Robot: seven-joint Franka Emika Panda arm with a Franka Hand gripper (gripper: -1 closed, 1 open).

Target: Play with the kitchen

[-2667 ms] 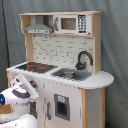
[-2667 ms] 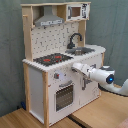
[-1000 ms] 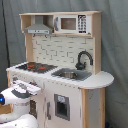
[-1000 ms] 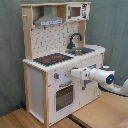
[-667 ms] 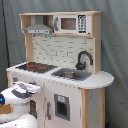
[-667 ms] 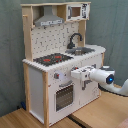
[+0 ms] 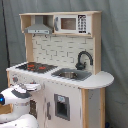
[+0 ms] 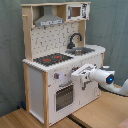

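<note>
The kitchen [image 7: 60, 75] [image 8: 55, 65] is a white and light-wood toy. It has a black-red hob [image 7: 36, 66] [image 8: 52, 58], a steel sink [image 7: 70, 74] [image 8: 82, 50] with a black faucet [image 7: 82, 59] [image 8: 74, 39], a grey hood [image 7: 39, 30] [image 8: 49, 21] and a microwave [image 7: 72, 23] [image 8: 76, 11]. The windowed oven door [image 8: 64, 96] shows in the second exterior view. My gripper [image 7: 33, 87] [image 8: 80, 76] is held level against the white front panel, just below the counter edge and above the oven door.
A grey curtain hangs behind the kitchen. In the second exterior view the kitchen stands on a wooden surface [image 8: 90, 112]. The white arm [image 7: 15, 100] [image 8: 107, 77] reaches in from the first exterior view's lower left and from the second exterior view's right.
The gripper has stayed at the front panel. Since 0.7 s ago it has turned in place.
</note>
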